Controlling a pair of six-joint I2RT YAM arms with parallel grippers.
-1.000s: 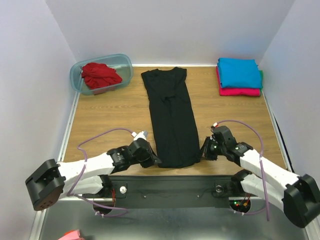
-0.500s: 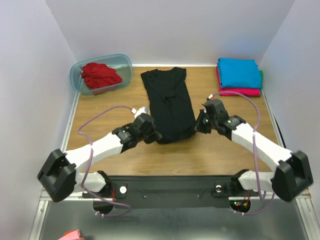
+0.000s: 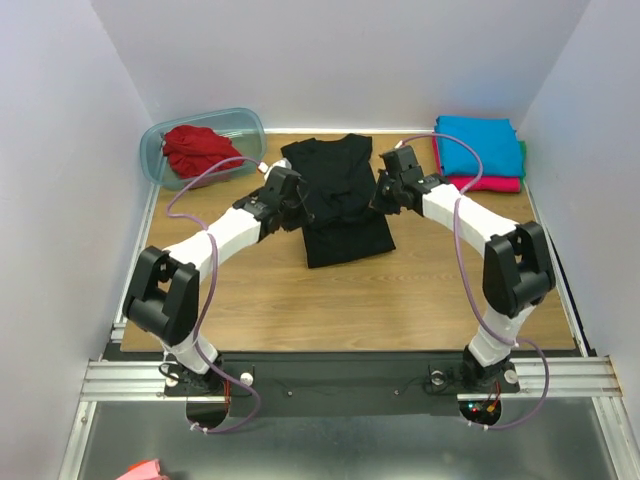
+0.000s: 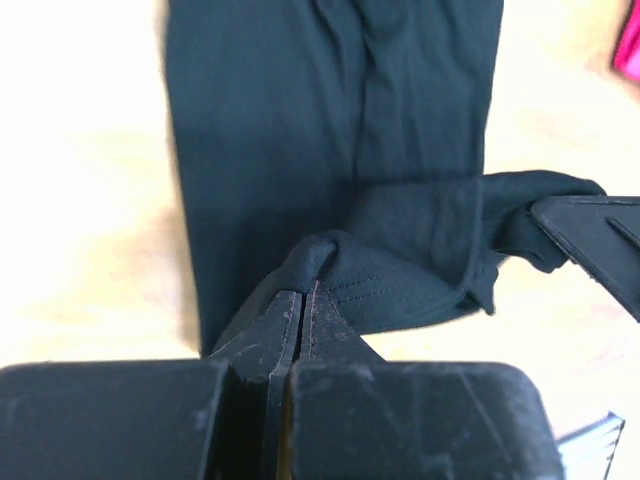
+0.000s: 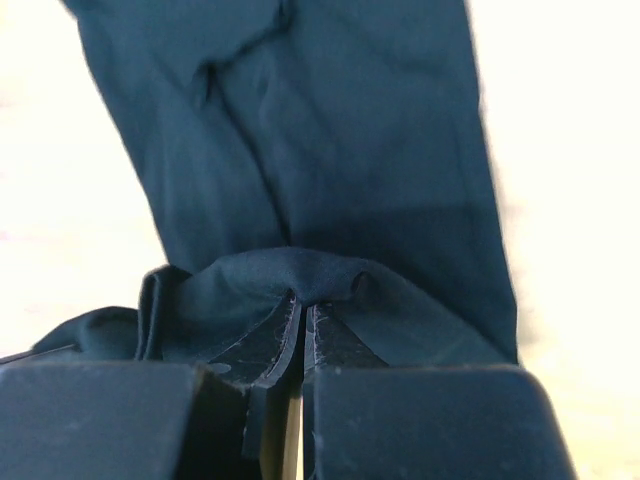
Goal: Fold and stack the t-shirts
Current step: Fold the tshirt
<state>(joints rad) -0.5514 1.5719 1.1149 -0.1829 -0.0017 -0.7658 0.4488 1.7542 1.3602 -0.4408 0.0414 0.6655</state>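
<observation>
Black t-shirt (image 3: 345,240) lies half doubled at the middle of the table (image 3: 450,300), its hem corners pinched tight in our left gripper (image 3: 298,205) and right gripper (image 3: 380,200), so we should keep both level, lay the hem square short of the shoulders and release together.

black t-shirt (image 3: 345,228) half-folded; turquoise t-shirt (image 3: 478,143) stacked on magenta t-shirt (image 3: 488,184).

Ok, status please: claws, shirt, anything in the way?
Left claw and right claw shut on black shirt hem. Shirt half folded. Nothing in the way; tub, stack aside.
</observation>
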